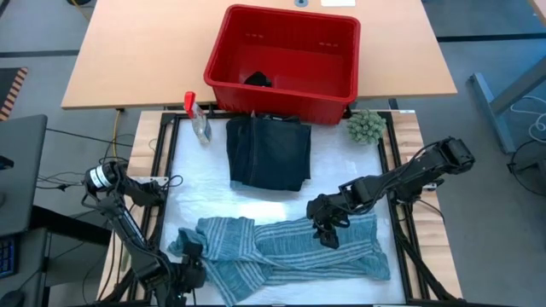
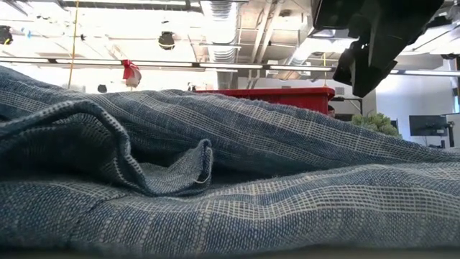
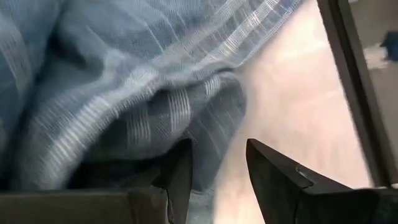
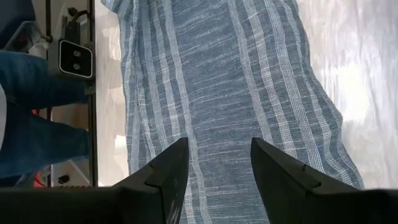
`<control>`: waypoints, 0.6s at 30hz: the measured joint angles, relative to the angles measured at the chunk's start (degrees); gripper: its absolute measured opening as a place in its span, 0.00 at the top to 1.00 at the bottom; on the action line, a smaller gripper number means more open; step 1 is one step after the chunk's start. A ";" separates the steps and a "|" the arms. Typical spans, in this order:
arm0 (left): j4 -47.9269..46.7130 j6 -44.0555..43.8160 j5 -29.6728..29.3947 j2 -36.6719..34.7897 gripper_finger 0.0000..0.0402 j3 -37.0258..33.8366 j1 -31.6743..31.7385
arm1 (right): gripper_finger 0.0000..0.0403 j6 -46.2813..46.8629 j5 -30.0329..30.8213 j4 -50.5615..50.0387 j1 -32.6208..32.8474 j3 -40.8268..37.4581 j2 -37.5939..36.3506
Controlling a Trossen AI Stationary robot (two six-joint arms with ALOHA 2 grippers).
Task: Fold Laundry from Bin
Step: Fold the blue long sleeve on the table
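A grey-blue striped cloth lies crumpled along the near part of the white table; it fills the low view. A dark navy garment lies folded in front of the red bin, which holds a black garment. My left gripper is open, low at the striped cloth's left end, with a cloth fold reaching between its fingers. My right gripper is open and empty above the cloth's far edge, clear of it in the low view. My left gripper stands open over the left end of the striped cloth, coming from the table's near left. A bunched fold lies in the gap beside one finger. I cannot tell whether the fingers touch it. The cloth rests on the table.
A clear spray bottle with a red top and a fuzzy green ball stand by the bin's near corners. Black frame rails border the white surface. A person's legs in jeans show beyond the table's edge.
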 joint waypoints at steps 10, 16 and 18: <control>0.63 7.84 -1.11 3.04 0.66 -0.04 0.96 | 0.51 1.74 0.20 0.07 -0.16 0.00 0.00; 2.93 6.35 4.46 5.73 0.83 0.04 -0.31 | 0.51 2.97 0.47 0.21 -0.15 0.00 -0.02; 0.34 4.39 2.97 5.45 0.92 0.61 -0.43 | 0.51 3.06 0.50 0.20 -0.15 0.00 -0.02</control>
